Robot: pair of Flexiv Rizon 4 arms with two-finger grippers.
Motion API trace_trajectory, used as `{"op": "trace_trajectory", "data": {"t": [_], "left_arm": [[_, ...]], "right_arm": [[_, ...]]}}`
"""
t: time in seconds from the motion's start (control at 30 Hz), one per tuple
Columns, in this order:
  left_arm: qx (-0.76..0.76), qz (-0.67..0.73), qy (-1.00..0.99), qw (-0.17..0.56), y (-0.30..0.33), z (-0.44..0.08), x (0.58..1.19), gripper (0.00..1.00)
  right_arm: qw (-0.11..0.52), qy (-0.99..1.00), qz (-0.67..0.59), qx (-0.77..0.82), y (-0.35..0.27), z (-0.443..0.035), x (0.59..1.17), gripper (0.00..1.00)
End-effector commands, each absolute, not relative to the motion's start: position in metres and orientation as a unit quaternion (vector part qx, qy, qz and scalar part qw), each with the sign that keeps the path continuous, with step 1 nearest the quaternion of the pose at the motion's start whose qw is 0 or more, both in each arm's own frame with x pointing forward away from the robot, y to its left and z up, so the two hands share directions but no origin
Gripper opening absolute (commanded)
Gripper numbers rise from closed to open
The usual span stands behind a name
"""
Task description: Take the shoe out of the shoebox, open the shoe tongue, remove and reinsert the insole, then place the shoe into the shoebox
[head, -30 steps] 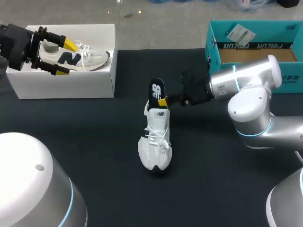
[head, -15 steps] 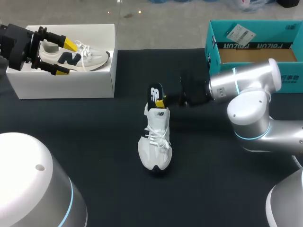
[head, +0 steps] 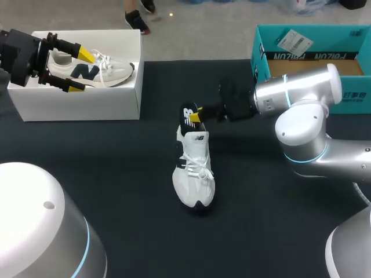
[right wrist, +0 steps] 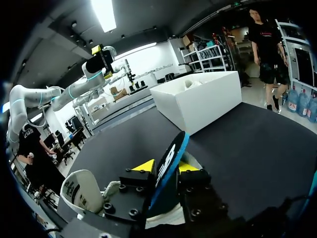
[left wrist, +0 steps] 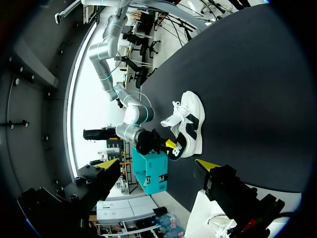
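A white sneaker (head: 195,174) lies mid-table, toe toward me. Its dark insole (head: 188,114) stands out of the heel opening. My right gripper (head: 196,114) comes in from the right and is shut on that insole. In the right wrist view the blue-edged insole (right wrist: 171,158) sits between the two yellow-tipped fingers of the gripper (right wrist: 166,167), and the sneaker (right wrist: 81,191) lies beneath. My left gripper (head: 81,70) hangs open over the white shoebox (head: 81,107), which holds a second sneaker (head: 110,70). From the left wrist view the sneaker (left wrist: 190,121) and insole (left wrist: 177,148) lie far ahead.
A teal cardboard box (head: 307,55) stands at the back right, behind my right arm. The white shoebox (right wrist: 198,101) sits at the back left corner. The black tabletop (head: 116,174) spreads around the sneaker.
My right gripper loosened and closed again on the insole, ending slightly farther back. The insole stands lower in the heel. The sneaker's toe has swung a little to the right.
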State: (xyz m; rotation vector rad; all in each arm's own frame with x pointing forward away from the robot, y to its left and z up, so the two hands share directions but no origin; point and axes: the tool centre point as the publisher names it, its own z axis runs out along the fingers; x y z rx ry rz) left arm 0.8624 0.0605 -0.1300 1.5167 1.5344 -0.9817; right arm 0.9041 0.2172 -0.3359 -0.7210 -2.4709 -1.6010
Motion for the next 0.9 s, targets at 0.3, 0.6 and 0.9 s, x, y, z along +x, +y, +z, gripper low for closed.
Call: {"op": "trace_trajectory", "data": {"t": [0.3,0.6,0.9], "left_arm": [[0.594,-0.382,0.601,0.375,0.060,-0.129,0.862,1.00],[0.594,-0.382,0.601,0.375,0.060,-0.129,0.862,1.00],[0.594,-0.382,0.601,0.375,0.060,-0.129,0.862,1.00]], "right_arm": [[0.073,-0.814,-0.514,-0.259,0.213,-0.349,0.876,0.00],[0.088,-0.810,-0.516,-0.266,0.212,-0.350,0.859,0.00],[0.075,-0.810,-0.526,-0.250,0.219,-0.336,0.872,0.78]]}}
